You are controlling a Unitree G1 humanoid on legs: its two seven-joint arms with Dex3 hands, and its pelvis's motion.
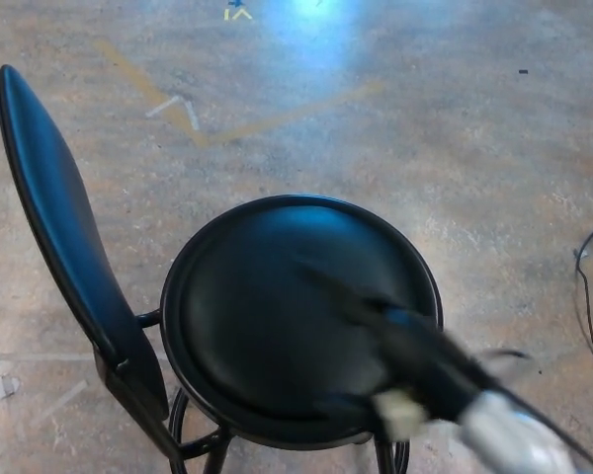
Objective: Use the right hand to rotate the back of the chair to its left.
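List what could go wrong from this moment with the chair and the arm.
1. The right robot hand is motion-blurred over the seat, apart from the backrest; moving that fast, it could clip the seat rim.
2. A cable lies on the floor at the right, where the arm might snag it.

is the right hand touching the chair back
Apart. The head view shows the blurred right hand over the seat, with bare seat plainly between it and the chair back.
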